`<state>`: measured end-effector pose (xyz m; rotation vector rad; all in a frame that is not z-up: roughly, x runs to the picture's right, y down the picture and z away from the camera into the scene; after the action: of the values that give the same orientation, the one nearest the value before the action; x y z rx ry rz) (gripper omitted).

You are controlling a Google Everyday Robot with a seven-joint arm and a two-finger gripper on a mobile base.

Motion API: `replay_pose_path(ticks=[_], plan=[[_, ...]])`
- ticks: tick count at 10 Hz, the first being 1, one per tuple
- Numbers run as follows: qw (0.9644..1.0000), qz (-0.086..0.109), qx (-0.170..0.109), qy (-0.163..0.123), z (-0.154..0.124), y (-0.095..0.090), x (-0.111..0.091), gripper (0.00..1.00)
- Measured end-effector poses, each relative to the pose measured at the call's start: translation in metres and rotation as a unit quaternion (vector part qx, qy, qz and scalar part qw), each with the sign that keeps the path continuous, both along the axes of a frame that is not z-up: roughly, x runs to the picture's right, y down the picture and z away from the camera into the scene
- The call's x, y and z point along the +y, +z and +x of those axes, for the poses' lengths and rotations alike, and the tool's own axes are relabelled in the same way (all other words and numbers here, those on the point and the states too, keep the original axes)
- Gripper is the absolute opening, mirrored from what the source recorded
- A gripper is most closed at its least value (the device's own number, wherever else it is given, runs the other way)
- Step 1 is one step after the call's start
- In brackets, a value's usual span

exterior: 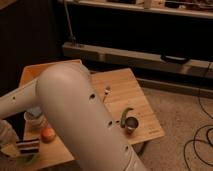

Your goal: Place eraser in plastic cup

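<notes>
Just left of the orange ball (48, 134), the eraser (27, 146) is right over the lime-green plastic cup (29, 159), whether resting on it or held above it impossible to tell. The gripper (6, 136) is beside the eraser, its grip impossible to tell.

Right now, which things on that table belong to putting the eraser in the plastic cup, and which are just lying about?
Job: eraser; green plastic cup just below it; gripper at the view's lower left, beside the eraser, its grip impossible to tell.
Lying about: white cup; orange round thing; metal cup; curved green object beside it.
</notes>
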<state>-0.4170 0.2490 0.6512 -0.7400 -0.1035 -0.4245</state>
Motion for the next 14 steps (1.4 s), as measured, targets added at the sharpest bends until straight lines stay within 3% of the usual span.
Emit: replay_pose_path(ticks=[8,14], plan=[[0.9992,-0.02,-0.005,0.033,0.0073,0.0019,-0.0042,0.0],[0.999,-0.043,-0.004,0.013,0.0047,0.0009,-0.0005,0.0]])
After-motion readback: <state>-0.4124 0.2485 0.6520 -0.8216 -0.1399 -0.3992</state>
